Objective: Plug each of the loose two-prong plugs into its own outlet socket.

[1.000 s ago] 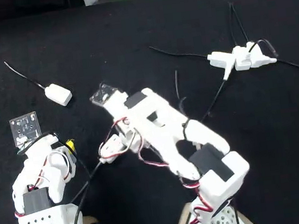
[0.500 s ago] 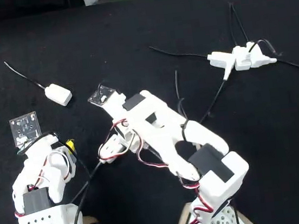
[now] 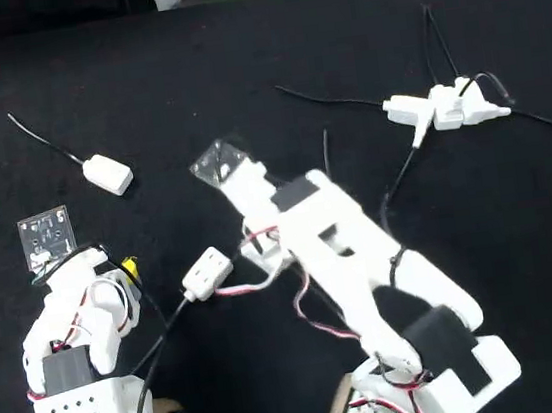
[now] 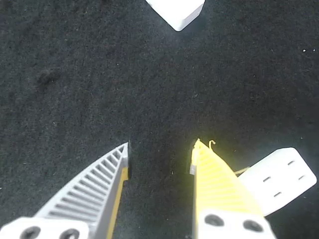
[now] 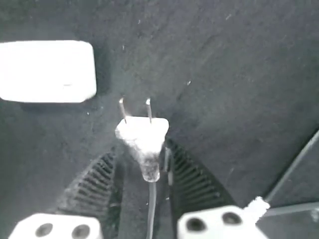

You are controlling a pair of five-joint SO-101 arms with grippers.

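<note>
Right claw (image 5: 143, 158): clamped on plug (image 5: 142, 130), prongs toward a white block (image 5: 47, 71), perhaps another outlet.
Left claw (image 4: 159, 152): apart, over surface (image 4: 75, 74), outlet (image 4: 279, 179) just beside.

Black table (image 3: 258, 58), white block (image 3: 108, 174), outlet socket (image 3: 207, 272), plug cluster (image 3: 445, 105)

two arms (image 3: 78, 316) (image 3: 352, 248), one bare-pronged plug (image 5: 142, 135)

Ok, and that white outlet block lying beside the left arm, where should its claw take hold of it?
Probably across its two long plain sides, near the cable end, coming down from above. The outlet block lies flat, slotted face up, so the left claw can span its narrow width and leave the slots free for the plug.
</note>
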